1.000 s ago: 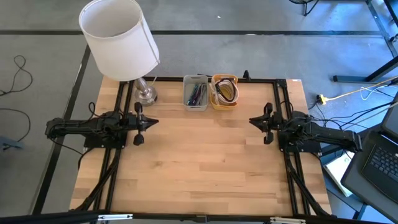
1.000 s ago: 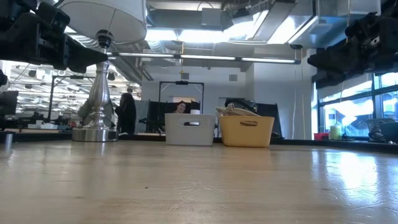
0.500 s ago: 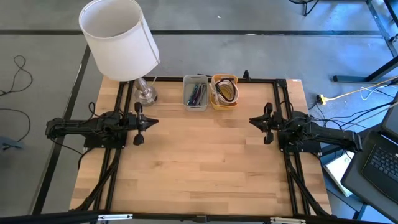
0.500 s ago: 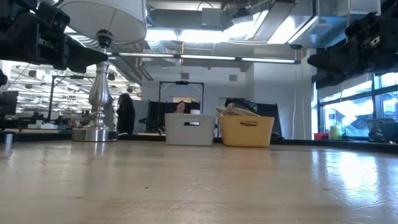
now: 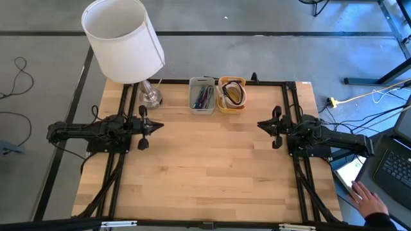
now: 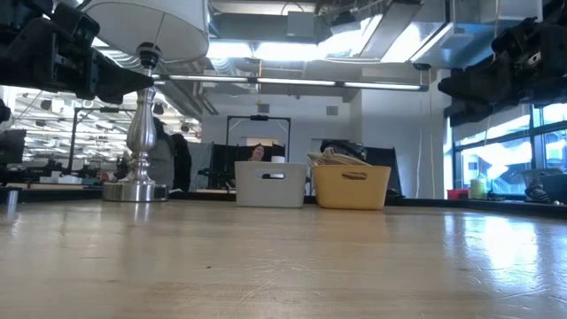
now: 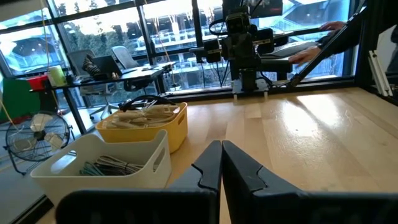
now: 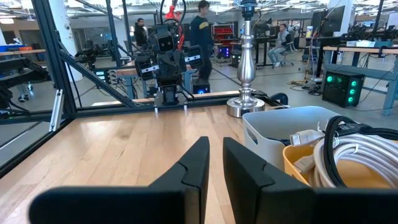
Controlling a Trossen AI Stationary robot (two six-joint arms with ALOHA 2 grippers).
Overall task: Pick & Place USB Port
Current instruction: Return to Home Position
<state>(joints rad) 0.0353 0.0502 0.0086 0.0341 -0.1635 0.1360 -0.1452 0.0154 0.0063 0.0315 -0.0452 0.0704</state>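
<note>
No USB port can be told apart in any view. At the table's far edge a white bin [image 5: 202, 96] with thin dark items stands on its base beside a yellow bin [image 5: 232, 94] holding coiled cables [image 8: 348, 155]. My left gripper [image 5: 159, 126] hovers level at the table's left side, shut, with its fingertips [image 7: 221, 144] meeting. Opposite it at the right side, my right gripper [image 5: 259, 124] hovers level with a narrow gap between its fingers [image 8: 216, 142] and nothing in it. Both point at the table's middle, clear of the bins.
A lamp with a white shade [image 5: 122, 38] stands on its silver base [image 5: 151, 96] at the far left corner. A black frame [image 5: 292, 102] lines the table's sides. The wood between the arms [image 5: 205, 160] is bare. A person's hand [image 5: 367, 197] shows off the near right corner.
Both arms have kept still. A person's hand has come into the high view beyond the table's near right corner, by the laptop.
</note>
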